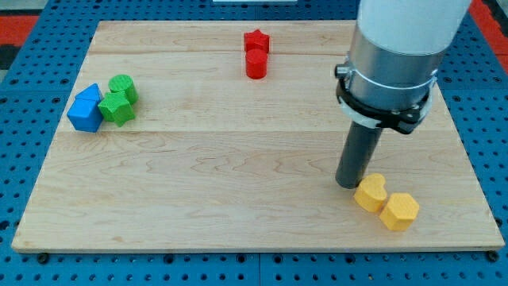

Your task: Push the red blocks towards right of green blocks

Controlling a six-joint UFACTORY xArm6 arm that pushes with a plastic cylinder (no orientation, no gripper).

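A red star block point(256, 40) and a red cylinder block point(255, 63) touch each other at the view's top centre. A green cylinder block point(124, 86) and a green star block point(117, 108) sit together at the view's left. My tip point(349, 183) rests on the board at the lower right, far from the red and green blocks, just left of a yellow block.
A blue block point(86, 110) touches the green star's left side. A yellow heart-like block point(371, 192) and a yellow hexagon block point(398, 211) lie at the lower right. The wooden board point(238, 183) sits on a blue pegboard point(24, 95).
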